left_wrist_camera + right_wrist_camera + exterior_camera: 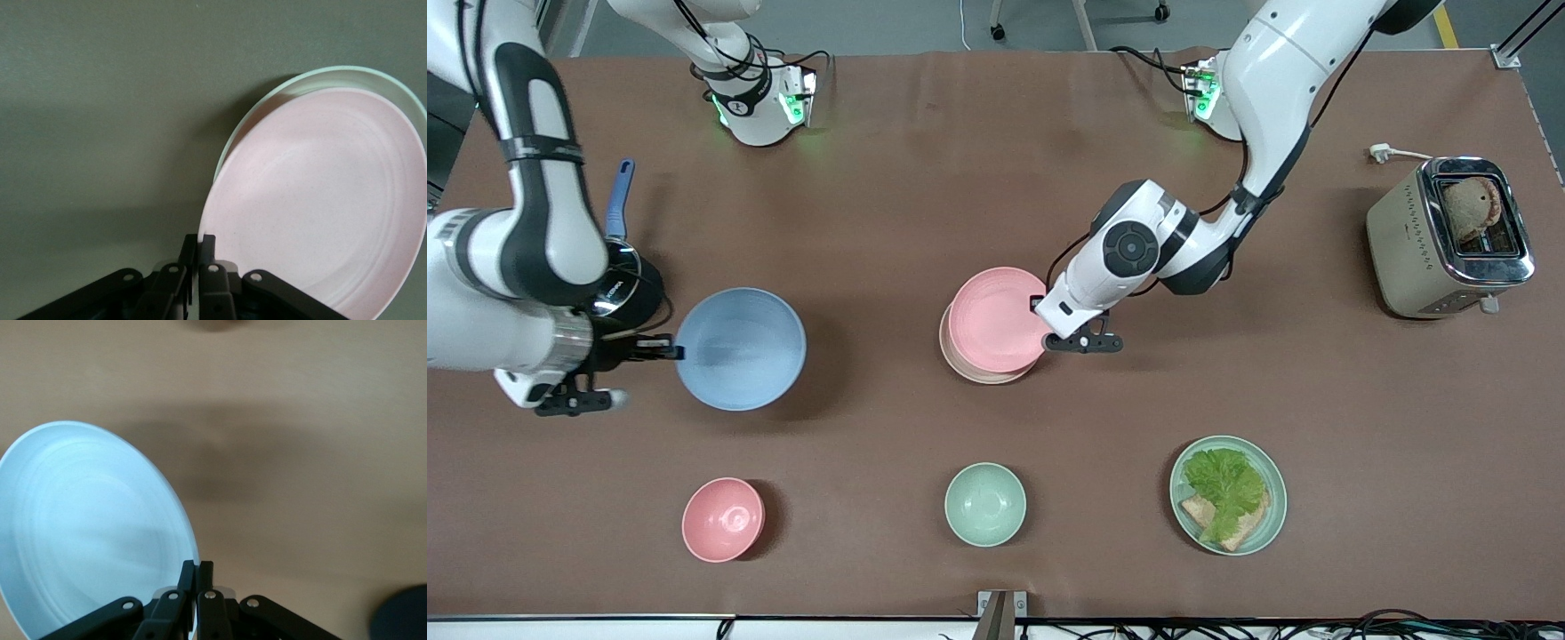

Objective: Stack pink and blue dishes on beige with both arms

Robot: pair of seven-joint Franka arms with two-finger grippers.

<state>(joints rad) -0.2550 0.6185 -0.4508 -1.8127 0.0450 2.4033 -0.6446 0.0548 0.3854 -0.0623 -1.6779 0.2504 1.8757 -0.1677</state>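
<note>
Left gripper (pixel 1047 322) pinching pink plate (pixel 999 318) rim, lowering it onto beige plate (pixel 960 364); centre before letting go. Right gripper (pixel 673 347) pinching blue plate (pixel 740 348), raised toward right arm's end; keep level.

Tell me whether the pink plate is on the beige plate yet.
Not yet: the pink plate is still above the beige plate, slightly offset, its rim pinched by the left end effector.

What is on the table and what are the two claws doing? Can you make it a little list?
left claw: shut on pink plate rim
pink plate: above beige plate
right claw: shut on blue plate rim
blue plate: not stacked yet
nearest the camera: pink bowl, green bowl, green plate with lettuce on bread
right arm's end: black pan
left arm's end: toaster
</note>
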